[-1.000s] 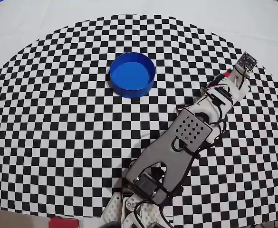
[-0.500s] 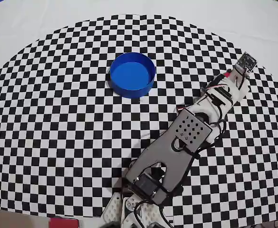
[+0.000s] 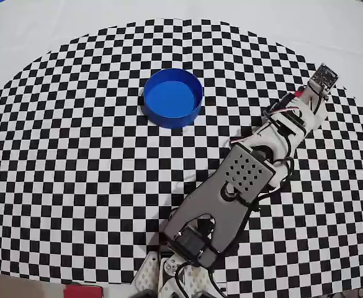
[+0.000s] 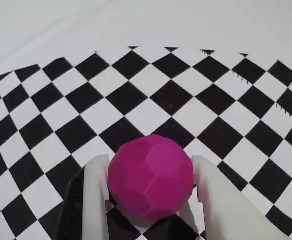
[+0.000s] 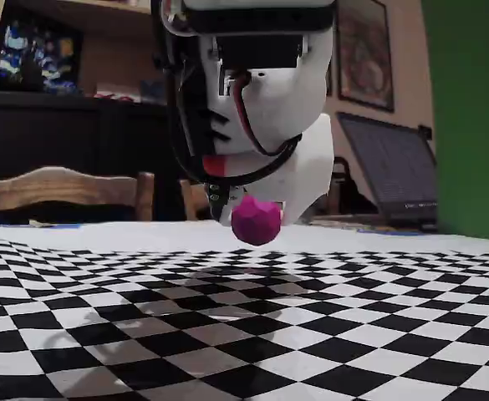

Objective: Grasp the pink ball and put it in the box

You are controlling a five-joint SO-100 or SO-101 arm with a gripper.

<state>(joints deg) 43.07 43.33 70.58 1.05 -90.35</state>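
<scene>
The pink ball (image 4: 150, 175), a faceted magenta sphere, sits between my two white fingers (image 4: 96, 200) in the wrist view. My gripper (image 4: 150, 165) is shut on it, one finger on each side. In the fixed view the ball (image 5: 257, 220) hangs under the gripper (image 5: 257, 209), a little above the checkered mat, with its shadow beneath. The box (image 3: 172, 97), a round blue container, stands empty at upper centre of the overhead view. There the arm reaches to the far right edge of the mat, and its wrist (image 3: 322, 79) hides the ball.
The checkered mat (image 3: 76, 155) covers the table, with plain white cloth (image 3: 262, 18) beyond its curved edge. A red object (image 3: 82, 290) lies by the arm's base at the bottom edge. Chairs and a laptop (image 5: 390, 171) stand behind the table.
The wrist has shifted slightly up and right in the overhead view; the box has not moved.
</scene>
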